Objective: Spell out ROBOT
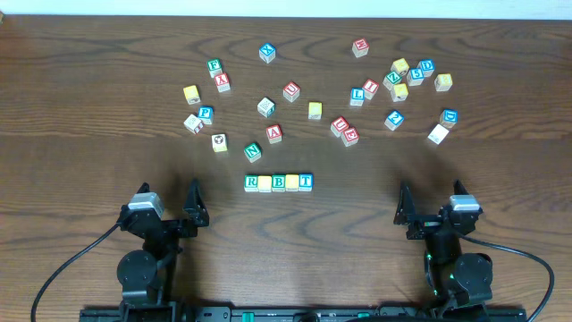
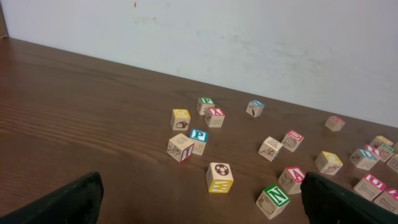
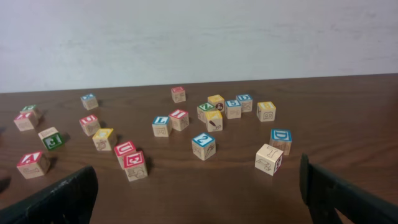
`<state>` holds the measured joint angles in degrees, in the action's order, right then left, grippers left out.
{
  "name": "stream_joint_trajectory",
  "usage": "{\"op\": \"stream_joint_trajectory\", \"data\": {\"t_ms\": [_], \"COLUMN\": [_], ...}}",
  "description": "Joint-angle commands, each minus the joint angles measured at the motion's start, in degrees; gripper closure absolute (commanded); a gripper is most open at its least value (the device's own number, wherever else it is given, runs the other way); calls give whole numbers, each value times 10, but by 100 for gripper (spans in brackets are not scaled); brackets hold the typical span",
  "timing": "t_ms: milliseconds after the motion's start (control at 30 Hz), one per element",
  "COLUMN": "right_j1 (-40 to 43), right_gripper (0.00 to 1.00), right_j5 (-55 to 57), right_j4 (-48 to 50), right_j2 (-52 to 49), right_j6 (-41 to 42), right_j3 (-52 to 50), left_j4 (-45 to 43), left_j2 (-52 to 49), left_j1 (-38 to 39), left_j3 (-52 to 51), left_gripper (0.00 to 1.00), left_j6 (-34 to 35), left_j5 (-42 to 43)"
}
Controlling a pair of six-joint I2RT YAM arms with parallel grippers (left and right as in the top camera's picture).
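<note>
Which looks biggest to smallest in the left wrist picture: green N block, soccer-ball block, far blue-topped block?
1. green N block
2. soccer-ball block, only slightly smaller
3. blue-topped block
Nearer blocks look bigger, so true sizes are unsure.

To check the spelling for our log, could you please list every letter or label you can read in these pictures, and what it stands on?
"R": green, on the left-end cube of the row.
"B": green, on the middle cube.
"T": blue, on the right-end cube.
"N": green, on the green-lettered cube beyond the row.
"D": blue, on the blue-lettered cube.
Second cube and fourth cube, yellow-faced: unreadable.
The rest: too small or blurred.
</note>
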<state>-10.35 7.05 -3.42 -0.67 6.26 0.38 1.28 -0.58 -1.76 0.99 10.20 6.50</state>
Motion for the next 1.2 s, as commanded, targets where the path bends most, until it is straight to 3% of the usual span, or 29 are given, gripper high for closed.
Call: {"op": "stream_joint_trajectory", "data": {"t_ms": [0, 1167], "right_j1": [3, 3], "right_gripper": [1, 1], "right_j5": [-1, -1], "right_j4": [-2, -2], "right_j2": [4, 4], "right_j6": [-8, -8], "right_j3": [-1, -1], "left_j4": [23, 23], "left_j2": [3, 3], "left_j1": [2, 10], "left_j3": [-8, -8], "left_gripper": [0, 0], "left_j6": [-10, -10], "left_j5": [10, 10]}}
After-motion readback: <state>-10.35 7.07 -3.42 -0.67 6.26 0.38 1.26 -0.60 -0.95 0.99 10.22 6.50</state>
